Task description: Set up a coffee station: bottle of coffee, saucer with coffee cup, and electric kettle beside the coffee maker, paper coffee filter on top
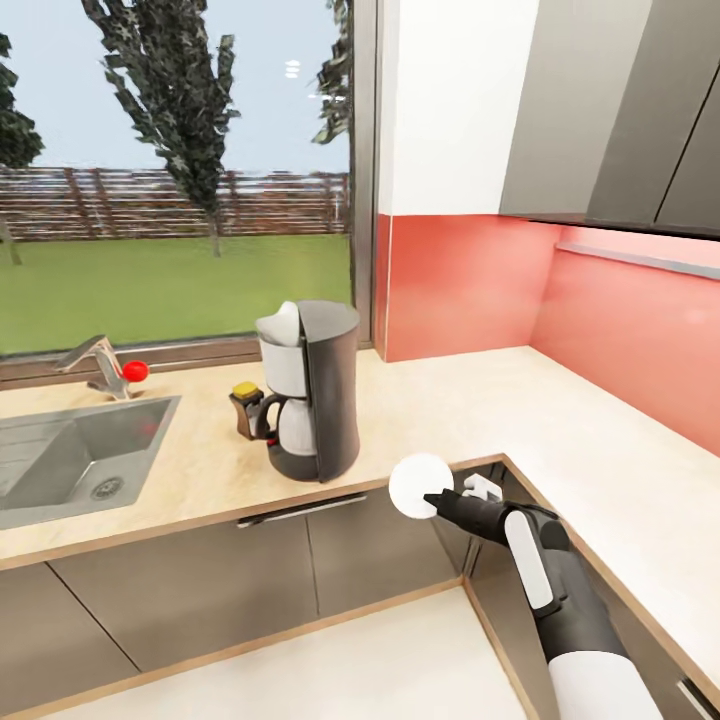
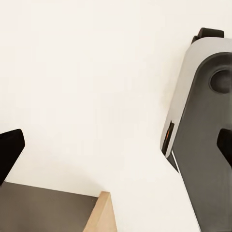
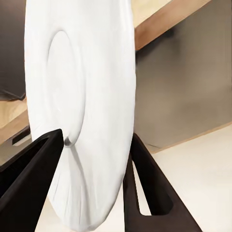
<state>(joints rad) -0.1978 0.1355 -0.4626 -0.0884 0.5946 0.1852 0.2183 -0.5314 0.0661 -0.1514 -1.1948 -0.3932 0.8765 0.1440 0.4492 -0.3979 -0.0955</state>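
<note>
Right now, right gripper [image 1: 432, 500]: clamped on the saucer, one black finger [image 3: 29, 179] on each face of it.
saucer [image 1: 419, 485]: white, round, held by its rim in the air just in front of the counter's wood edge, to the right of the coffee maker; stands on edge in the right wrist view [image 3: 79, 111].
left gripper: two dark fingertips [image 2: 9, 151] at opposite edges of the left wrist view, wide apart, nothing between them.
coffee maker [image 1: 312, 390]: upright on the kitchen countertop [image 1: 480, 400], a white cone sticking out of its top basket, likely the paper coffee filter [image 1: 287, 318].
bottle of coffee [image 1: 246, 410]: brown, yellow lid, just beside the machine on its left, partly hidden by the carafe handle.
sink [image 1: 70, 455]: steel, set into the worktop at far left, tap behind it.
</note>
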